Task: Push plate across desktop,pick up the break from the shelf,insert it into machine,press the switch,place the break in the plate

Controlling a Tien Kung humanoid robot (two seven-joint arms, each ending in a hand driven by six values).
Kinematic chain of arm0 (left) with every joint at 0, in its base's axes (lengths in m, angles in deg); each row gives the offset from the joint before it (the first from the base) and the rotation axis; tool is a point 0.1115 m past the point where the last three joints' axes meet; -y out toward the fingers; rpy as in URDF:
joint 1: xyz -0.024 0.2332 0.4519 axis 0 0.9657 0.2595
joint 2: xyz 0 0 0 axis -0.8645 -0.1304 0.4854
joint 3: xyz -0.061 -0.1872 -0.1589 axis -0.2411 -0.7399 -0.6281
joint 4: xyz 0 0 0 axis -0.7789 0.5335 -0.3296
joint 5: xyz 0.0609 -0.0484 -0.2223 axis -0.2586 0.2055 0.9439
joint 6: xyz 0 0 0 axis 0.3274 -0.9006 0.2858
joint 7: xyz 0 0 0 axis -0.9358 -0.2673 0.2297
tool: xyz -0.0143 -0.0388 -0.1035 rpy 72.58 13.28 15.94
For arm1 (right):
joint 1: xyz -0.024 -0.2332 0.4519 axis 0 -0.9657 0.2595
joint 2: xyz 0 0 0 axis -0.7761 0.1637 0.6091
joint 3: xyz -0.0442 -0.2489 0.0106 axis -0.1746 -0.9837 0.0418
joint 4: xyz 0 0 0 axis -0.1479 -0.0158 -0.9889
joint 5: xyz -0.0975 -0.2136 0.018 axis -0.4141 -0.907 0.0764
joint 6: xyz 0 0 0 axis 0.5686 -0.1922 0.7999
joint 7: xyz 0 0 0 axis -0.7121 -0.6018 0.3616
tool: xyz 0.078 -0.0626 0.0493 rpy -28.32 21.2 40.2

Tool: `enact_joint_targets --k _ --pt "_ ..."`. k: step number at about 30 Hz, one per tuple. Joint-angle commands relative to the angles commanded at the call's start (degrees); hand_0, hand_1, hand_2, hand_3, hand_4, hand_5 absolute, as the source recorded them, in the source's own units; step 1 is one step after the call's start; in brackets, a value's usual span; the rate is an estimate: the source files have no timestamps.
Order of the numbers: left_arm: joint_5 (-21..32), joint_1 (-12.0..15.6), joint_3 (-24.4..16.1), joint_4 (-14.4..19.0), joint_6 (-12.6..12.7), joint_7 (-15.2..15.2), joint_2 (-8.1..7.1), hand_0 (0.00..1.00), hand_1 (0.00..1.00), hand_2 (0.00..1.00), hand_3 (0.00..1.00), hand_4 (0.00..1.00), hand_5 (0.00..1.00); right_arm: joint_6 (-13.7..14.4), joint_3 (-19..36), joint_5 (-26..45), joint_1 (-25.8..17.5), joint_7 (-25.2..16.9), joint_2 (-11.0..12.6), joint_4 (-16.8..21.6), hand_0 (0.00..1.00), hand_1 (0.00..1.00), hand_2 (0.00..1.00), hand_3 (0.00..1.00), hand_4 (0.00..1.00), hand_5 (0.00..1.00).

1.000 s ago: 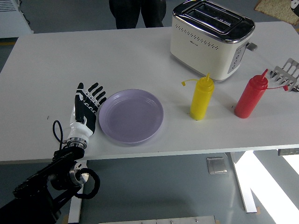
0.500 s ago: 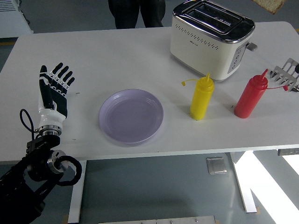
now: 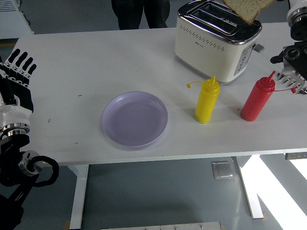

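Nearest me, my left hand sits at the table's left edge, fingers straight and slightly fanned, holding nothing, well apart from the plate, which lies toward the near edge, left of centre. To its right stand the yellow bottle and the red bottle, between the plate and the toaster at the far edge toward the right corner. The bread hangs tilted over the toaster's top, one corner pointing down near the slots. I see my right arm at the right edge, but the hand is cut off, so I cannot tell how its fingers grip. My worry: a tilted slice may catch a slot rim and fold or slip. The rack sits right by my arm at the right edge, and the red bottle near it, so a careless sweep could topple either.
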Motion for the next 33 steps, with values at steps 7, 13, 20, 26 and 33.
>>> enact_joint_targets --k 7,13,20,26,33 --pt "4.12 3.26 -5.30 2.21 -1.20 -1.05 -0.55 0.815 0.750 0.725 0.704 0.650 0.993 0.70 -3.30 0.87 3.08 -0.51 -2.57 -6.23 0.490 0.484 0.483 0.452 0.132 0.002" --pt "10.53 4.27 -7.99 2.78 -3.64 -1.89 -0.18 0.811 0.747 0.723 0.700 0.652 0.992 1.04 -5.28 0.01 5.42 -1.07 -4.51 -9.60 0.491 0.484 0.482 0.453 0.132 0.002" --pt "16.49 4.35 -8.83 2.99 -5.51 -3.00 0.04 0.805 0.746 0.720 0.697 0.652 0.989 1.27 -7.14 -0.43 8.02 -1.40 -6.56 -13.24 0.490 0.482 0.482 0.453 0.135 0.002" --pt "18.25 3.98 -8.22 2.88 -5.99 -3.15 0.33 0.806 0.745 0.720 0.697 0.657 0.986 1.27 -9.31 -1.00 9.72 -1.42 -8.46 -17.22 0.494 0.482 0.483 0.454 0.135 0.002" --pt "18.63 3.83 -8.24 2.88 -6.08 -3.19 0.46 0.805 0.744 0.717 0.694 0.661 0.983 1.53 -11.51 -2.42 10.65 -0.74 -10.20 -20.85 0.493 0.482 0.483 0.455 0.137 0.002"
